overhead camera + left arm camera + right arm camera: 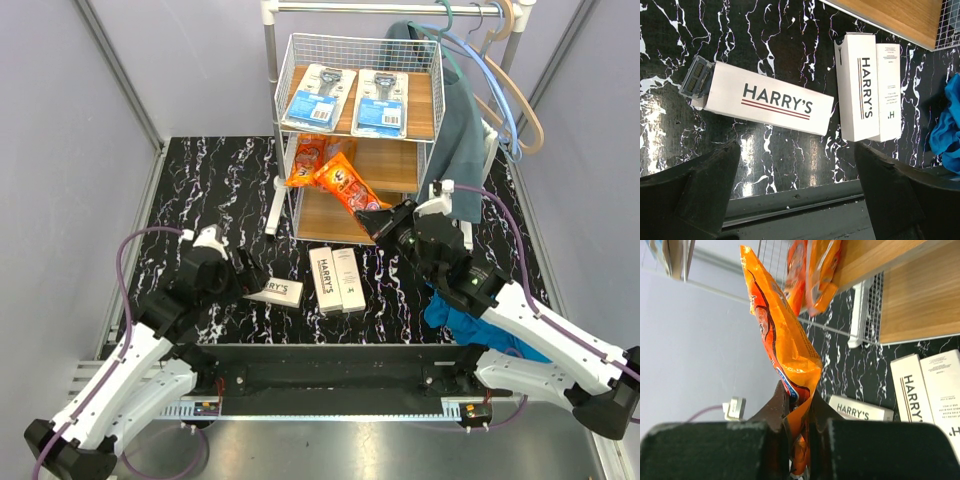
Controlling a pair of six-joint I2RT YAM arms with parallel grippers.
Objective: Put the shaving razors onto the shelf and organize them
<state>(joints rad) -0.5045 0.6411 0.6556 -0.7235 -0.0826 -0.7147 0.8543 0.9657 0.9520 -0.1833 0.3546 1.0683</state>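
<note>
right hand (797, 407) pinching orange bag (782, 340) by shelf (395, 165) front edge | left hand (797, 150) spread

The shelf (400, 165) at the upper middle of the top view has wire sides, so I get in only from the front. Two blue cards (318, 97) fill its top board. Orange bags (305, 160) take the left of the middle board, and the orange bag (345, 185) in my right gripper (380, 220) sticks up before it; the right part is bare. The bottom board is bare, but two white boxes (337, 280) lie just before it. A teal cloth (455, 140) hangs close on the right.
</note>
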